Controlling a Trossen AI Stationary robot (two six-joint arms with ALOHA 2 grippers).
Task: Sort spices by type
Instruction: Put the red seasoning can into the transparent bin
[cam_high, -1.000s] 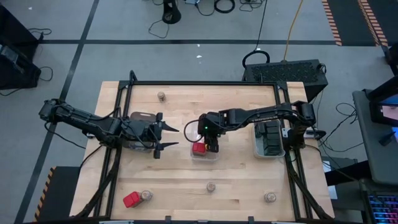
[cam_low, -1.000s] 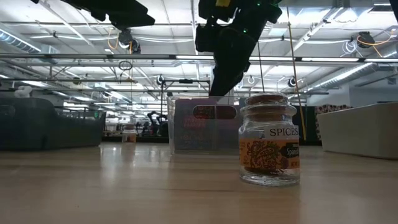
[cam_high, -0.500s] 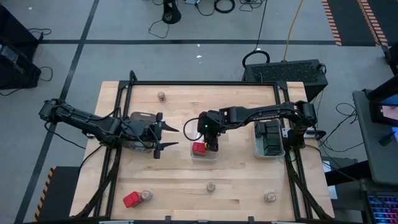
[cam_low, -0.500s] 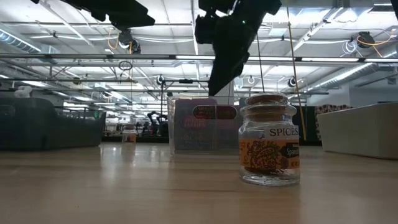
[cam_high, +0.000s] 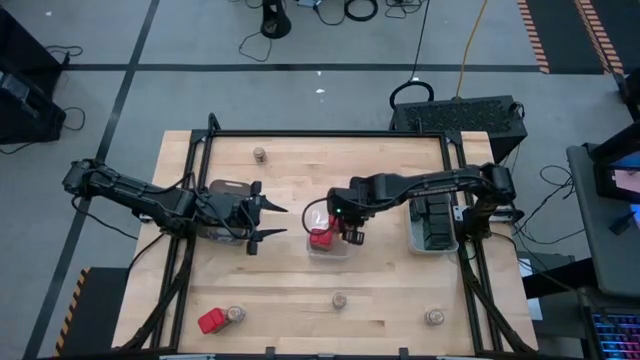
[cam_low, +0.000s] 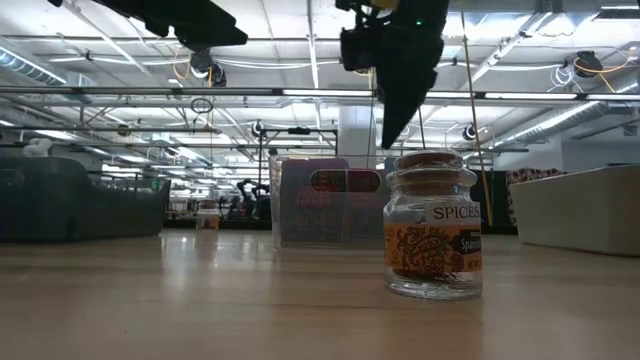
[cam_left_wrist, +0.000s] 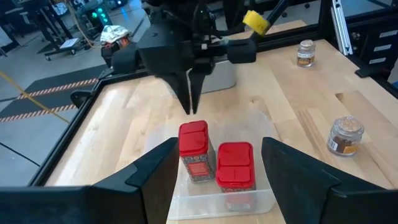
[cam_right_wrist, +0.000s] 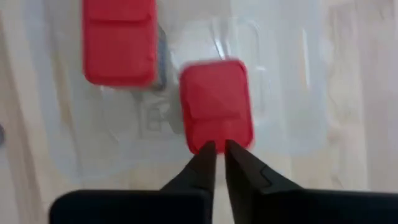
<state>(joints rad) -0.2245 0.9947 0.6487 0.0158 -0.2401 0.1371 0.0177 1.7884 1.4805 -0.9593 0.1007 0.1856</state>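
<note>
The right gripper (cam_high: 352, 236) hangs above the clear tray (cam_high: 330, 247) near the table's centre, its fingers (cam_right_wrist: 205, 163) pressed together and holding nothing; in the right wrist view the tips sit just over the edge of a red spice box (cam_right_wrist: 216, 103), with a second red spice box (cam_right_wrist: 119, 42) beside it in the same tray. The left wrist view shows both red boxes standing upright side by side in that tray, the closed right fingers pointing down above them without touching.

The left gripper (cam_high: 268, 222) waits at about 9 o'clock from the tray, its fingers spread apart and empty, pointing toward it.

On the butcher-block table (cam_high: 380, 290), a red box (cam_high: 210, 321) and a jar (cam_high: 236, 315) lie together toward 7 o'clock, a spice jar (cam_high: 340, 299) at 6 o'clock, another jar (cam_high: 434, 317) at 5 o'clock, and one more jar (cam_high: 259, 155) at 11 o'clock. A grey tray (cam_high: 432, 222) at 3 o'clock holds black boxes (cam_high: 433, 212).

In the low view the nearest jar (cam_low: 433, 238) has a cork lid and a label reading "SPICES". Behind the table is a workshop hall with ceiling lights.
</note>
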